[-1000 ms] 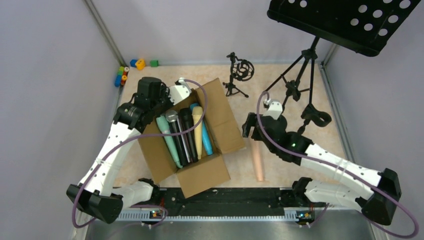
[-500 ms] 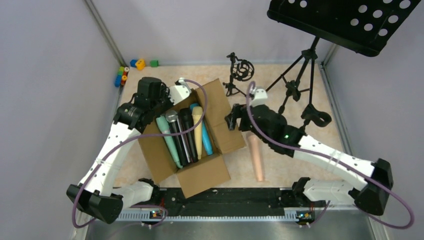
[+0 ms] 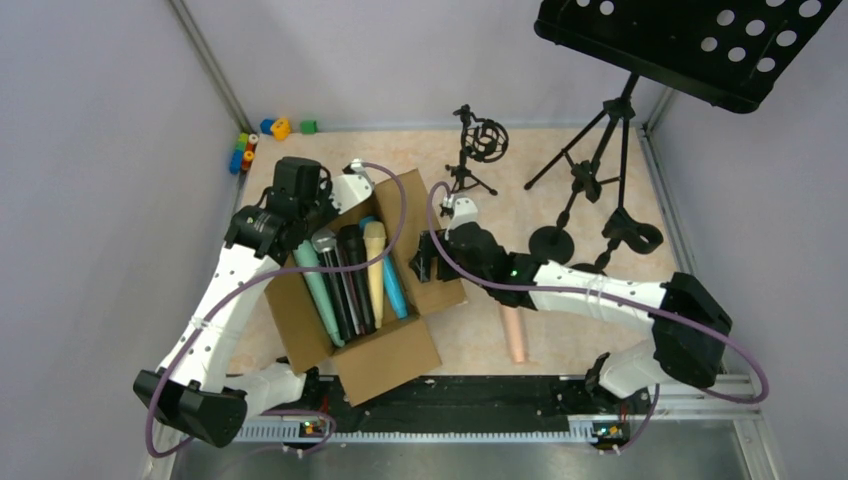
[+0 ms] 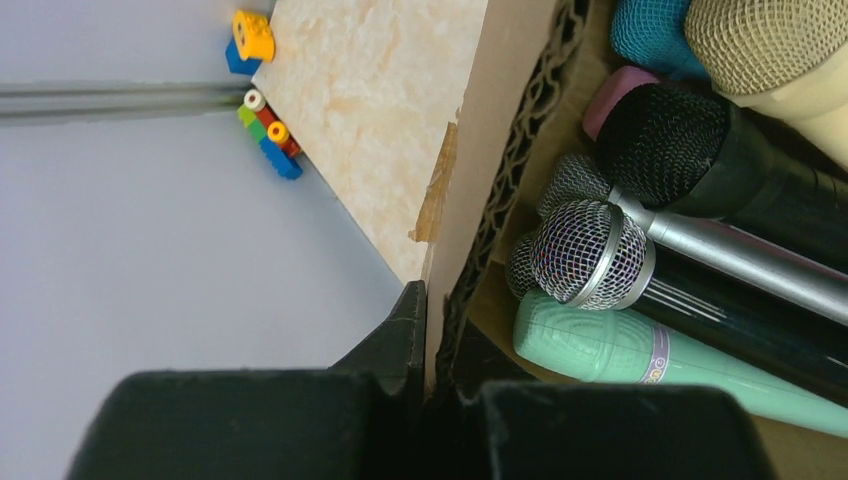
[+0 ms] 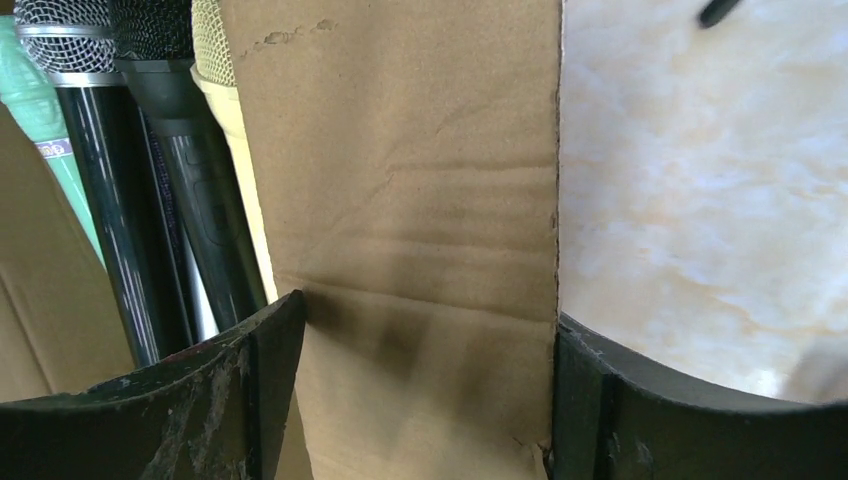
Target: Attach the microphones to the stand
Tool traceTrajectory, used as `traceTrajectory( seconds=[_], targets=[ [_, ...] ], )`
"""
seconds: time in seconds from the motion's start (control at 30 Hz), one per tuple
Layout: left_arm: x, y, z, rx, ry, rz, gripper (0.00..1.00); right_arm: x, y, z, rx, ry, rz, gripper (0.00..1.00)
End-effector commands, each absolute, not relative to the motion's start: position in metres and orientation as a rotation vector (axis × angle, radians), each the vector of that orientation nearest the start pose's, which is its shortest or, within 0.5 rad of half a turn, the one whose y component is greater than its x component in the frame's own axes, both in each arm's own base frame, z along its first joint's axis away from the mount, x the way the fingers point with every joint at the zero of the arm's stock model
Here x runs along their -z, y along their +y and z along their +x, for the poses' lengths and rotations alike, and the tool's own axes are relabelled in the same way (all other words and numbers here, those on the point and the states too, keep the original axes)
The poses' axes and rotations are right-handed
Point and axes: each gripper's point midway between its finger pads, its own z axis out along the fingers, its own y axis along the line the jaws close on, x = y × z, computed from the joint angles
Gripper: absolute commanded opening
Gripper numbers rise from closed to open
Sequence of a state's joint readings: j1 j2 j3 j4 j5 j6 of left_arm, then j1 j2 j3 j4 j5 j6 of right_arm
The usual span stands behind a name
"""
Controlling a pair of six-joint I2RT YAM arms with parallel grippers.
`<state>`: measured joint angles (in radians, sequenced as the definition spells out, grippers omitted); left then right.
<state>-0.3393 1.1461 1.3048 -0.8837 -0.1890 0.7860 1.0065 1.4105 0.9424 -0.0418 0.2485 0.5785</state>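
Observation:
An open cardboard box (image 3: 400, 350) holds several microphones: teal (image 3: 312, 290), silver-mesh black (image 3: 333, 280), black (image 3: 355, 275), yellow (image 3: 374, 270) and blue (image 3: 392, 288). A peach microphone (image 3: 515, 332) lies on the table right of the box. My left gripper (image 3: 290, 215) is shut on the box's left wall (image 4: 455, 210), beside the teal microphone (image 4: 650, 355) and the mesh head (image 4: 588, 250). My right gripper (image 3: 425, 258) is open, its jaws astride the box's right flap (image 5: 420, 200). A small tripod stand (image 3: 478, 148) and a tall stand (image 3: 600, 150) are at the back.
A black perforated music tray (image 3: 700, 35) tops the tall stand at the back right. A black clip (image 3: 630, 232) and a round base (image 3: 548, 243) sit behind my right arm. Toy blocks (image 3: 250, 145) lie in the far left corner, also in the left wrist view (image 4: 265, 130).
My right arm has swung left from above the peach microphone to the box's right flap. The box and its microphones have shifted slightly left. My left gripper keeps its hold.

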Motion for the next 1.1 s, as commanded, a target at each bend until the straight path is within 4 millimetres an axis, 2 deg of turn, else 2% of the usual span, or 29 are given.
traceTrajectory(
  seconds=[0.0,0.1,0.2,0.27,0.4,0.47,0.53,0.63,0.77,0.87,0.93,0.97,1.07],
  targets=[
    [-0.318,-0.067,0.316,-0.351,1.847,1.08,0.0,-0.165,0.402,0.216,-0.933,2.115,-0.368,0.74],
    [-0.322,-0.067,0.318,-0.355,1.84,1.072,0.0,-0.158,0.41,0.213,-0.946,2.138,-0.375,0.74],
    [-0.322,-0.067,0.317,-0.358,1.841,1.07,0.0,-0.159,0.404,0.218,-0.897,2.14,-0.355,0.74],
    [-0.319,-0.066,0.314,-0.356,1.85,1.075,0.0,-0.164,0.39,0.227,-0.815,2.128,-0.328,0.77],
    [-0.314,-0.063,0.311,-0.363,1.852,1.074,0.0,-0.178,0.335,0.249,-0.645,2.109,-0.203,0.87],
    [-0.313,-0.062,0.31,-0.367,1.858,1.068,0.0,-0.195,0.313,0.255,-0.603,2.07,-0.151,0.89],
    [-0.312,-0.06,0.311,-0.379,1.869,1.056,0.0,-0.214,0.3,0.259,-0.563,2.025,-0.135,0.91],
    [-0.308,-0.057,0.314,-0.399,1.889,1.041,0.0,-0.241,0.292,0.262,-0.532,1.992,-0.132,0.92],
    [-0.305,-0.05,0.318,-0.435,1.921,0.993,0.0,-0.266,0.3,0.254,-0.543,1.962,-0.175,0.94],
    [-0.301,-0.046,0.321,-0.452,1.949,0.953,0.0,-0.279,0.319,0.236,-0.529,1.939,-0.252,0.94],
    [-0.301,-0.044,0.322,-0.457,1.957,0.919,0.0,-0.277,0.34,0.22,-0.546,1.943,-0.318,0.95],
    [-0.301,-0.043,0.322,-0.457,1.962,0.901,0.0,-0.273,0.354,0.208,-0.564,1.947,-0.37,0.94],
    [-0.3,-0.041,0.323,-0.452,1.982,0.842,0.0,-0.254,0.387,0.187,-0.572,1.973,-0.472,0.95]
  ],
)
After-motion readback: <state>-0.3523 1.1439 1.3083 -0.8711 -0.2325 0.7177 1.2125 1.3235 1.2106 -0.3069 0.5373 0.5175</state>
